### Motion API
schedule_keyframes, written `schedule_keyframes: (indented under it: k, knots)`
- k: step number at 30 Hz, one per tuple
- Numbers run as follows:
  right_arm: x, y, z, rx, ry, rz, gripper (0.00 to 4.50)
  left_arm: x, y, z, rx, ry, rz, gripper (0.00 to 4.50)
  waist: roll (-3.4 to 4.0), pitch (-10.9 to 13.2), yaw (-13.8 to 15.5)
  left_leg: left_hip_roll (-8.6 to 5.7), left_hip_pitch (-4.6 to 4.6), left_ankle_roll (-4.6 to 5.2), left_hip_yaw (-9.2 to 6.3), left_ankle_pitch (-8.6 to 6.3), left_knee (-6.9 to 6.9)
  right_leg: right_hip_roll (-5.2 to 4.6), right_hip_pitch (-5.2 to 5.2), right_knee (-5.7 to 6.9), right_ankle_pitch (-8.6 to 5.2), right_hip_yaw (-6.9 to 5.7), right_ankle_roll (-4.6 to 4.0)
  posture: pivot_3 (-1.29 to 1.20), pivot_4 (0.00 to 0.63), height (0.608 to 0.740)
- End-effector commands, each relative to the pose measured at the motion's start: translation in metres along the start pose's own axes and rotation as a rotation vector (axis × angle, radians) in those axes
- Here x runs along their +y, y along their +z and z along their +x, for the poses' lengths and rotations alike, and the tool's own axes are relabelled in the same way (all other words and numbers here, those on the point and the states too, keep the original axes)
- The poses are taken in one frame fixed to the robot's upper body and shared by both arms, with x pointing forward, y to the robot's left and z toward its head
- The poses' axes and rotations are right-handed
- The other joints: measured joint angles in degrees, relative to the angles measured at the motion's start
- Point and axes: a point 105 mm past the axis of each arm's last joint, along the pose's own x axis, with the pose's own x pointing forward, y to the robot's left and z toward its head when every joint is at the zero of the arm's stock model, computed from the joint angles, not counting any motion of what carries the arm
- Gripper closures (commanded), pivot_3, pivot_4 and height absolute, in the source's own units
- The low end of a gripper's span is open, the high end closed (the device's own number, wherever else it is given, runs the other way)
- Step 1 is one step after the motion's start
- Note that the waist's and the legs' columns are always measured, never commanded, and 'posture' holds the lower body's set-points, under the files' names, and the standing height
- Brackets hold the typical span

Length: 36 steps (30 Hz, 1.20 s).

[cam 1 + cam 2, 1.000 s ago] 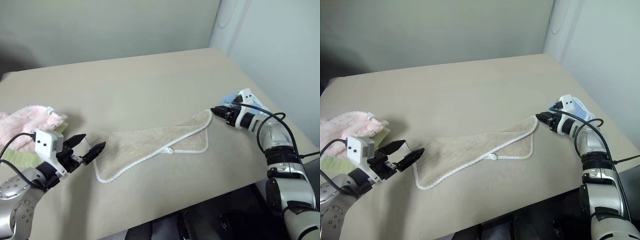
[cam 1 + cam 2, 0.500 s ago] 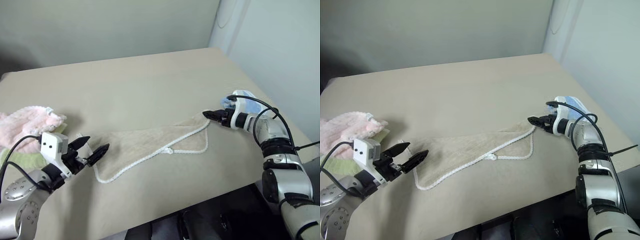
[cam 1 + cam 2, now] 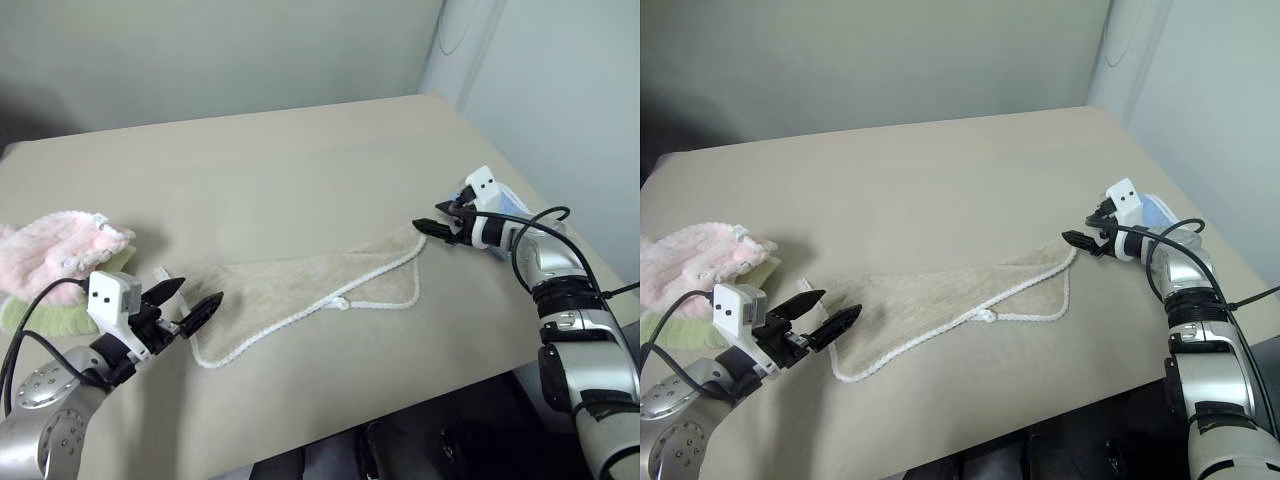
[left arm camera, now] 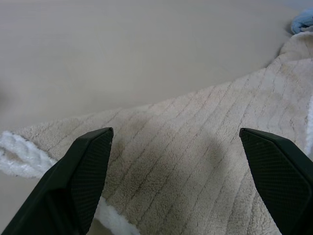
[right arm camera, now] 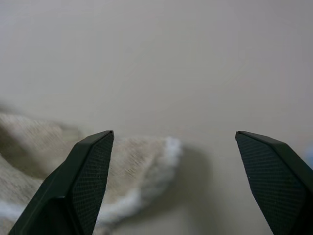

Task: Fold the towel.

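Currently the beige towel [image 3: 320, 285] lies on the tan desk [image 3: 270, 160], folded into a long slanted shape, its white corded edging and small loop facing the near edge. The left gripper [image 3: 187, 303] hovers just beside the towel's left end, fingers spread wide and empty. The right gripper [image 3: 428, 229] sits just beside the far right corner, fingers released, nothing held. A pink towel [image 3: 50, 255] rests on a green towel [image 3: 40, 318] at the desk's left side. A light blue cloth [image 3: 1155, 212] lies behind the right wrist.
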Motion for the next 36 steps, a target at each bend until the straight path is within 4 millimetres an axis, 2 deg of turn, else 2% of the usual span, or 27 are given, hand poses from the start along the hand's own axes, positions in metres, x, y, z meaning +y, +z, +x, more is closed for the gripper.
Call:
schedule_keyframes:
  k: [1,5,11,14,18,22,27,31,36]
  knots:
    - [-0.004,0.023,-0.012,-0.052,0.002,-0.293,0.29,-0.002,0.009,0.001,-0.023,-0.009,0.044,0.00,0.01,0.0,0.1,0.00,0.00,0.00,0.00,0.00,0.00,0.00,0.00,0.01,0.00,0.00,0.00,0.00,0.150,0.740]
    - [-0.010,0.033,-0.025,-0.048,0.022,-0.569,0.29,-0.001,0.009,0.002,-0.019,-0.013,0.050,0.00,0.01,0.0,0.1,-0.01,0.00,0.03,0.00,-0.02,0.01,-0.02,0.02,0.00,0.00,-0.01,0.01,0.00,0.150,0.740]
    - [0.007,0.009,-0.026,0.072,0.196,-0.980,0.29,-0.001,0.008,0.004,0.010,-0.040,0.068,0.00,-0.02,0.0,0.0,0.00,0.00,0.07,0.00,-0.05,0.02,-0.05,0.04,0.01,0.00,-0.02,0.02,0.00,0.150,0.740]
    - [0.014,0.000,-0.019,0.099,0.242,-1.107,0.29,0.000,0.007,0.004,0.027,-0.059,0.085,0.00,0.00,0.0,-0.2,0.01,0.00,0.09,-0.01,-0.06,0.04,-0.06,0.04,0.02,0.02,-0.03,0.05,0.00,0.150,0.740]
    - [0.015,-0.001,-0.007,0.102,0.226,-1.177,0.29,0.002,0.010,0.003,0.032,-0.064,0.097,0.00,0.02,0.0,-0.4,0.01,0.00,0.11,0.00,-0.08,0.03,-0.08,0.03,0.01,0.03,-0.03,0.05,0.00,0.150,0.740]
    - [0.014,0.000,0.001,0.102,0.195,-1.201,0.29,0.002,0.012,0.001,0.030,-0.064,0.104,0.00,0.02,0.0,-0.4,0.02,0.00,0.16,0.00,-0.11,0.02,-0.09,0.03,0.00,0.02,-0.03,0.05,0.00,0.150,0.740]
    - [0.008,-0.002,-0.005,0.122,0.199,-1.160,0.29,-0.002,0.009,-0.003,0.034,-0.060,0.099,0.00,0.02,0.0,-0.2,0.01,-0.06,0.17,0.01,-0.13,0.02,-0.14,0.02,-0.04,0.02,-0.06,0.05,0.00,0.150,0.740]
    - [-0.007,-0.005,-0.021,0.147,0.184,-0.970,0.29,-0.001,0.009,-0.008,0.031,-0.049,0.096,0.00,0.02,0.0,-0.2,0.01,-0.07,0.16,0.02,-0.13,0.02,-0.14,0.01,-0.04,0.02,-0.07,0.04,0.00,0.150,0.740]
    - [-0.014,-0.003,-0.032,0.119,0.173,-0.810,0.29,-0.001,0.009,-0.015,0.084,-0.118,0.151,0.00,0.01,0.0,-0.2,0.02,-0.07,0.14,0.02,-0.11,0.02,-0.14,0.02,-0.03,-0.01,-0.07,-0.01,0.00,0.150,0.740]
